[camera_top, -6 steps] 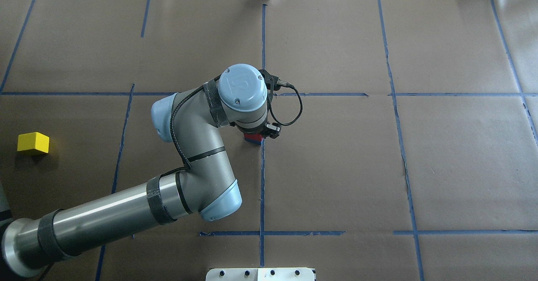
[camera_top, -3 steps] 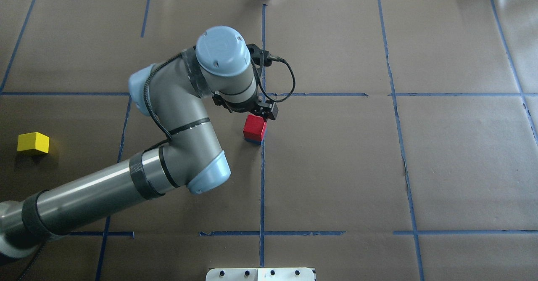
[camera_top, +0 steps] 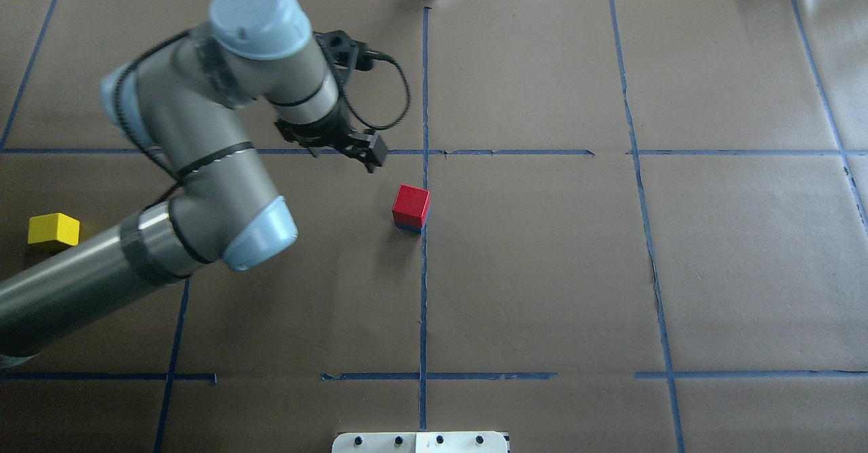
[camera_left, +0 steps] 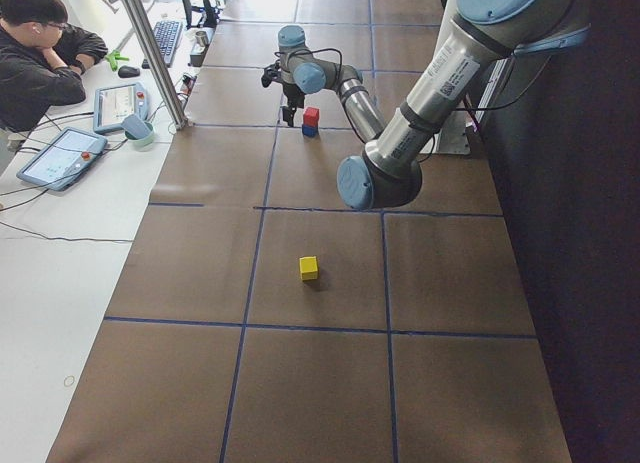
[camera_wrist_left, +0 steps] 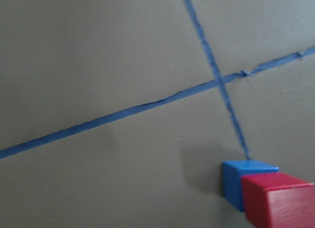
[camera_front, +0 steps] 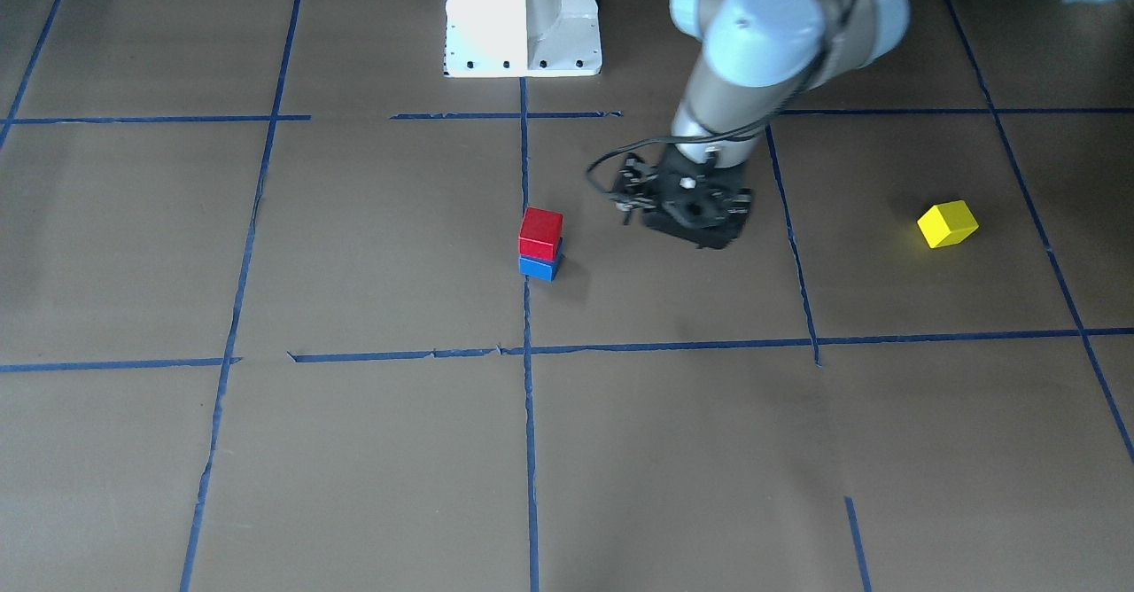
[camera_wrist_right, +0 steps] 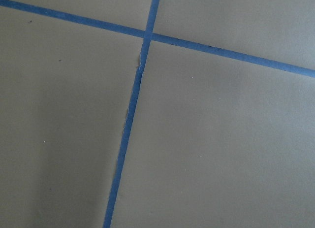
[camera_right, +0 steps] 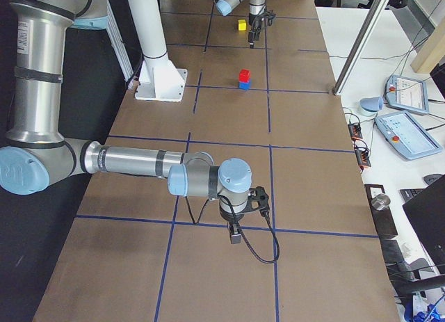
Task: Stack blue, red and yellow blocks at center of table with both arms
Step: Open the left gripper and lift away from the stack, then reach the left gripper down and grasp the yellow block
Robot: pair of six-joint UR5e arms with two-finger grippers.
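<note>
A red block (camera_top: 411, 203) sits on a blue block (camera_front: 539, 267) at the table's centre, beside the middle blue tape line. The stack also shows at the lower right of the left wrist view (camera_wrist_left: 278, 201). A yellow block (camera_top: 53, 229) lies alone near the table's left edge. My left gripper (camera_top: 337, 149) hangs above the table, up and to the left of the stack, open and empty. My right gripper (camera_right: 235, 233) shows only in the exterior right view, low over bare table far from the blocks; I cannot tell whether it is open or shut.
The table is covered in brown paper with a grid of blue tape lines (camera_top: 423, 290). The white robot base (camera_front: 523, 16) stands at the robot's edge. An operator (camera_left: 40, 53) sits at a side desk with tablets.
My left gripper has let go of the red block, risen, and swung away to the left and back. The red block stays on the blue one. The yellow block has not moved.
</note>
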